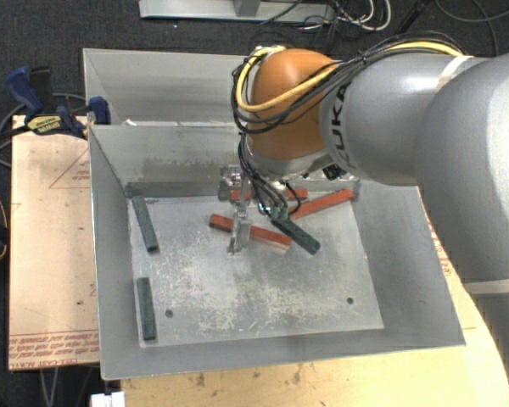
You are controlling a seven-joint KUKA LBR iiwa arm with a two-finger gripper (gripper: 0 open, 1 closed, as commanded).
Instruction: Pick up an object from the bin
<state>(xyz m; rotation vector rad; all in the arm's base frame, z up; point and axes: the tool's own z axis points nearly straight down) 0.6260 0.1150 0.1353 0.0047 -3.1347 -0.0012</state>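
My gripper [237, 241] hangs low in the middle of the bin, under the arm's orange cover. It comes down right at a flat red stick [267, 237] that lies slanted on the bin floor, and it crosses the stick's left half. A dark green stick [295, 233] lies slanted just right of the gripper, with its lower end just right of the red stick's right end. A second red stick [327, 203] lies further right, partly hidden under the arm.
Two grey-green sticks lie along the left side of the bin: one [144, 224] near the back left, one [144, 309] near the front left. The arm covers the bin's back right.
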